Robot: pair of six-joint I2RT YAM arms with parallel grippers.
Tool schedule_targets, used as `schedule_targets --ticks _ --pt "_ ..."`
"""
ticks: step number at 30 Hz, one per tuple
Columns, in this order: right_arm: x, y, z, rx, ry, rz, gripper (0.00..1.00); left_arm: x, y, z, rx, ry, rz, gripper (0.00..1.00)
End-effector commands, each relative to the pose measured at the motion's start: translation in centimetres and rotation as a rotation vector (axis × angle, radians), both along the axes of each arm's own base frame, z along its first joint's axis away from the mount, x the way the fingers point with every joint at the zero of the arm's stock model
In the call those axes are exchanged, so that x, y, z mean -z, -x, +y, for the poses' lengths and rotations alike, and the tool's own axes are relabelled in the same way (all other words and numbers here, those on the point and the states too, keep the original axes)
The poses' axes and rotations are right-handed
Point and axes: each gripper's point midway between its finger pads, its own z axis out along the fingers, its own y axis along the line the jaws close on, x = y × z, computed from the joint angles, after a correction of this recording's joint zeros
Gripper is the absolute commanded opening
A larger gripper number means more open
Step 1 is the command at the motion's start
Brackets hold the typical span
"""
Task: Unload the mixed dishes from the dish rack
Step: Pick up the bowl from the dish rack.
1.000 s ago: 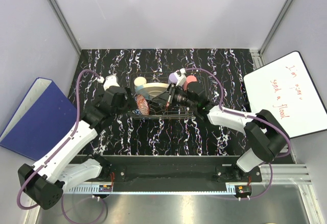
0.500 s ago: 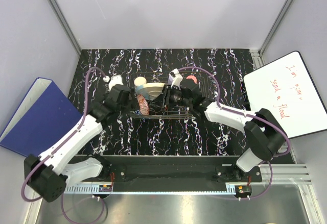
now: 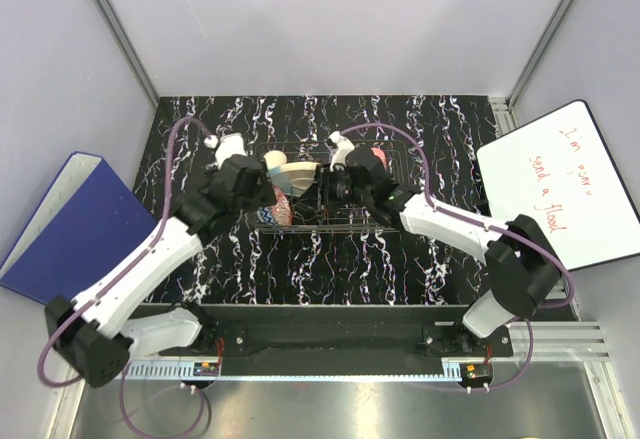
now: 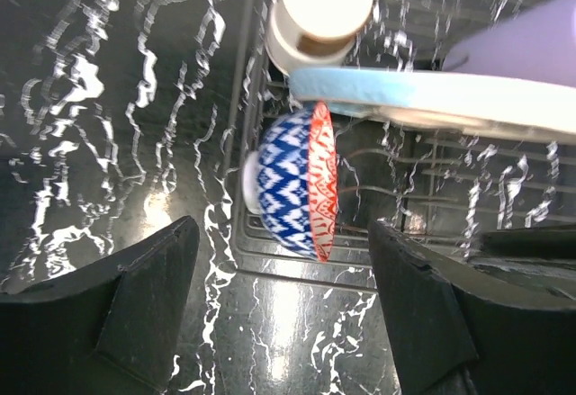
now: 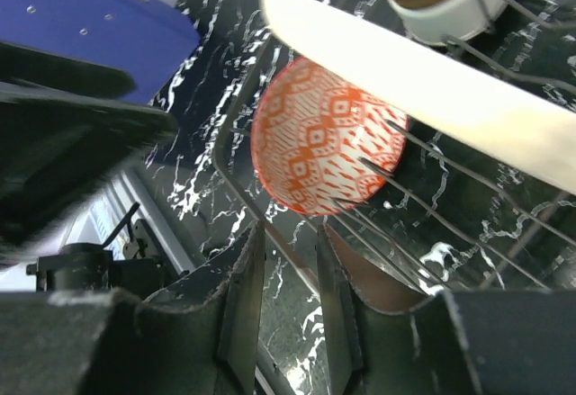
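1. Left gripper (image 4: 281, 228): spread wide and empty, with 1 finger on each side of the bowl (image 4: 301, 184) and no contact seen.
2. Bowl: on edge at the left end of the dish rack (image 3: 350, 221). Blue-patterned outside toward the rack's left wall, red-orange inside toward the right arm. Plate (image 4: 423, 98) just beyond it, also on edge; touching or not, cannot tell.
3. Right gripper (image 5: 288, 233): fingers narrowly apart, rack rim wire running toward the gap. Pinched or merely near, cannot tell.
4. Step judged in hand: grasp of the bowl. Advised: centre the bowl wall between the pads, take it high on the rim, close gently, then lift up and toward the near edge, away from the plate.
5. Edges: left finger apparently outside the rack's left wall, so a low closure would likely trap wire against the bowl. Tines close under the bowl, so avoid dragging it sideways.
6. Also in the rack: whitish cup (image 4: 324, 8), lavender cup (image 4: 531, 44), salmon-pink cup (image 3: 378, 156).
7. Open room: bare table (image 3: 420, 259) left of and nearer than the rack. Right arm crowding the rack's middle. Blue binder (image 3: 60, 224) and whiteboard (image 3: 565, 184) well apart, off the table.
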Motion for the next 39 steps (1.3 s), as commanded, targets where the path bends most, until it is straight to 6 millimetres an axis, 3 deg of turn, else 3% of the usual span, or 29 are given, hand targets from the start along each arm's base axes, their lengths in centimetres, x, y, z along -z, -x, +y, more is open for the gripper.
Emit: schedule_targets --ticks 1,2,5,6,11,19,30,39 --pt "-1.2 1.0 2.5 -0.103 -0.024 -0.051 0.39 -4.3 0.5 2.4 -0.093 0.050 -0.123 0.81" --pt "-1.3 1.1 2.9 -0.116 -0.034 -0.056 0.41 -4.6 0.7 2.8 -0.102 0.054 -0.132 0.81" --pt "-1.5 1.8 4.5 -0.177 -0.055 -0.054 0.61 -4.7 1.2 3.8 -0.129 0.061 -0.131 0.82" --pt "-0.7 2.2 5.1 -0.197 -0.045 -0.041 0.71 -4.6 1.4 4.1 -0.140 0.062 -0.130 0.83" --pt "0.0 2.6 6.9 -0.230 -0.043 -0.036 0.81 -4.8 1.9 5.0 -0.159 0.071 -0.142 0.87" --pt "1.5 2.2 9.1 -0.228 -0.018 -0.042 0.79 -4.6 2.6 5.7 -0.169 0.077 -0.147 0.87" --pt "4.9 -1.5 8.3 -0.040 0.102 -0.170 0.73 -4.1 3.1 6.0 -0.173 0.085 -0.144 0.87" --pt "6.9 -2.5 8.6 -0.020 0.117 -0.206 0.67 -3.8 3.0 6.1 -0.176 0.078 -0.141 0.87"
